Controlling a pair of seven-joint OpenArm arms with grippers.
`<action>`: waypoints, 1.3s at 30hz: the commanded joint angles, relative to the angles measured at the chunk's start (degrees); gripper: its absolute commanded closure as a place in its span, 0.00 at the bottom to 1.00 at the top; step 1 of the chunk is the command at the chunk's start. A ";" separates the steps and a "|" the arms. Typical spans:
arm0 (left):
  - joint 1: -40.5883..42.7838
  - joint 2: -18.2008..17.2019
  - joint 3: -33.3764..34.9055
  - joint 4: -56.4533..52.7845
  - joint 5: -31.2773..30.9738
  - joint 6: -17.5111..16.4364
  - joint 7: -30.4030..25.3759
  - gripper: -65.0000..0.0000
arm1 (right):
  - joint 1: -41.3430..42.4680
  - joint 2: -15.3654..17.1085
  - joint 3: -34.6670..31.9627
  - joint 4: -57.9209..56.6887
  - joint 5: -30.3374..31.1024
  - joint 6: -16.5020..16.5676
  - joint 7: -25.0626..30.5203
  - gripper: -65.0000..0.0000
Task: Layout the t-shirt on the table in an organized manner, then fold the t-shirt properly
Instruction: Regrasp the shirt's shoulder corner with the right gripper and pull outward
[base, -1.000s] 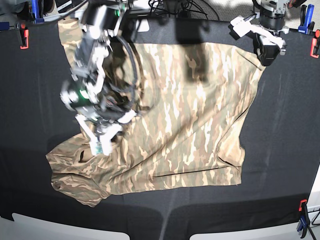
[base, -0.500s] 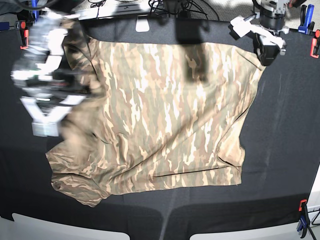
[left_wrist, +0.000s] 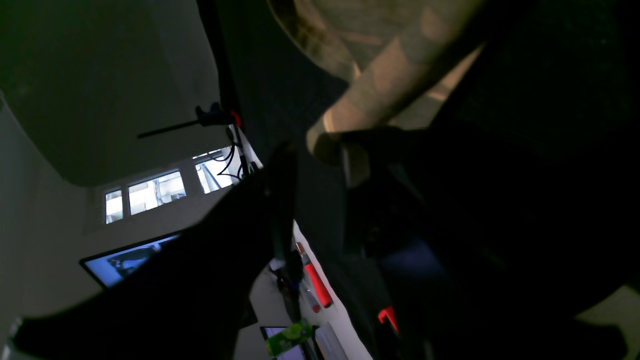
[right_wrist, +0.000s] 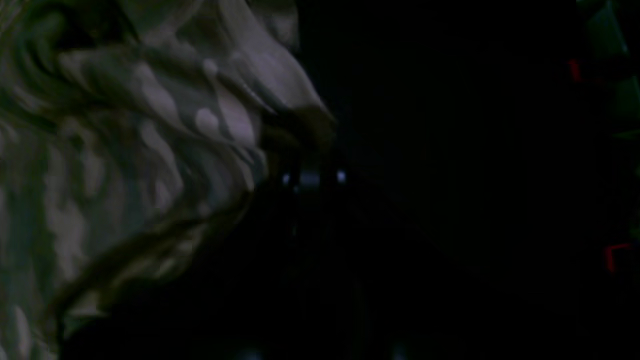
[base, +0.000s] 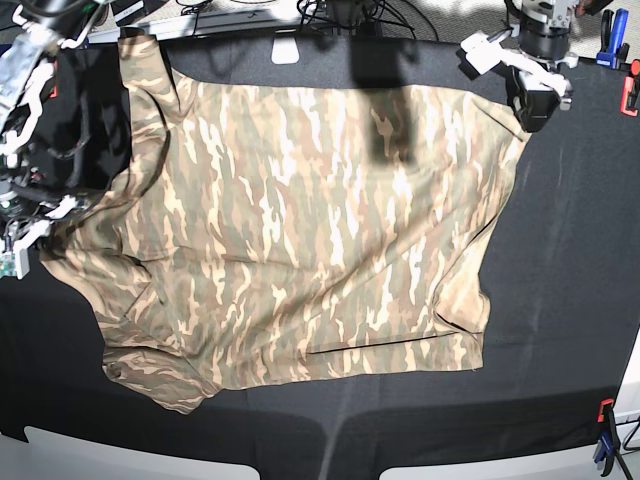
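We see the camouflage t-shirt (base: 310, 230) spread across most of the black table (base: 570, 300), its tan-and-olive print facing up, one sleeve lying at the far left corner and the near-left portion bunched into folds. At the left edge of the base view, the right arm reaches down from the far side along the table's border, its right gripper (base: 22, 248) well above the table at the shirt's left edge; the wrist camera shows its jaws pressed together on a drawn-up ridge of the t-shirt (right_wrist: 150, 125), the cloth rising in pleats toward the pinch. Across the table, at the base view's far right, the left arm stands nearly upright over the shirt's far right corner, its left gripper (base: 532, 105) pointed down. From its wrist camera we make out the dark fingers (left_wrist: 280, 210) standing part-way apart, with a fold of t-shirt (left_wrist: 380, 85) caught against one of them. Red-and-blue clamps (base: 632, 92) grip the table's edges.
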 joint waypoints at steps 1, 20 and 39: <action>0.04 -0.94 -0.07 0.94 1.07 0.96 -0.07 0.79 | 1.11 1.88 0.31 -0.37 -0.04 -0.07 2.43 1.00; 0.04 1.14 -0.07 0.94 1.03 0.96 0.09 0.79 | 21.14 11.74 -3.61 -32.11 2.71 -0.07 5.57 1.00; 0.04 1.90 -0.07 0.94 1.01 0.98 0.35 0.79 | 21.84 15.67 -11.65 -32.44 -4.57 -1.51 4.94 0.64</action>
